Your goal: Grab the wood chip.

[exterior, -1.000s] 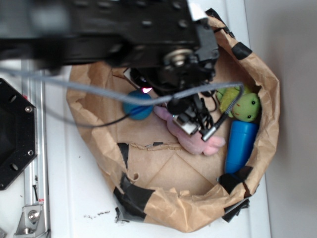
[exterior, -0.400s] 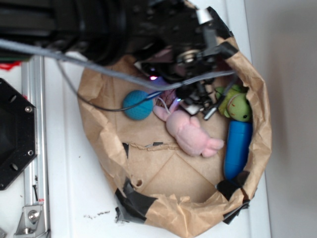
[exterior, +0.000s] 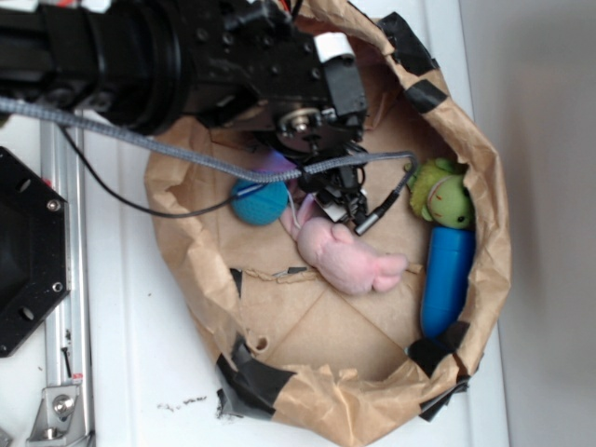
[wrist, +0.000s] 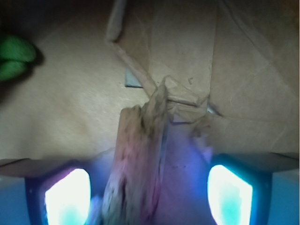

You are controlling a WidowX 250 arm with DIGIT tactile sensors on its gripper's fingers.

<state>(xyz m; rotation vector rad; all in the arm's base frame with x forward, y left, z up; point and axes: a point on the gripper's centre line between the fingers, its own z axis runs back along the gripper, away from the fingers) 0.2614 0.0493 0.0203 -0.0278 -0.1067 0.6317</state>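
Four toys in paper bag (exterior: 484, 177) | wood chip (wrist: 136, 164) between fingers (wrist: 65, 197) | fingers apart

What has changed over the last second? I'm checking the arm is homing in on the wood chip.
The gripper swung up and left off the bunny, toward the bag's upper part; the wood chip now lies between its fingers. Ball, green toy and blue cylinder barely moved.
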